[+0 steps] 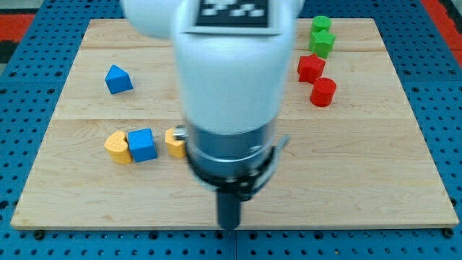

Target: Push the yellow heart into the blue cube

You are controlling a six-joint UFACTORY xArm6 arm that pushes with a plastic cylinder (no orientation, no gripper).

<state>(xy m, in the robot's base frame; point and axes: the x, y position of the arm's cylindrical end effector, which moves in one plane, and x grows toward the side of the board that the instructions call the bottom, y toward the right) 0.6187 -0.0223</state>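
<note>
The yellow heart [117, 147] lies at the board's lower left, touching the left side of the blue cube [142, 144]. A second yellow block [175, 142] sits just right of the cube, with a small gap, and is partly hidden by my arm. My tip [229, 225] is near the board's bottom edge, below and to the right of these blocks and apart from all of them. The bulky white arm body covers the board's middle.
A blue wedge-like block [118, 79] lies at the upper left. Two green blocks [321, 25] [323, 44] and two red blocks [311, 68] [323, 92] cluster at the upper right. The wooden board [375, 166] rests on a blue pegboard.
</note>
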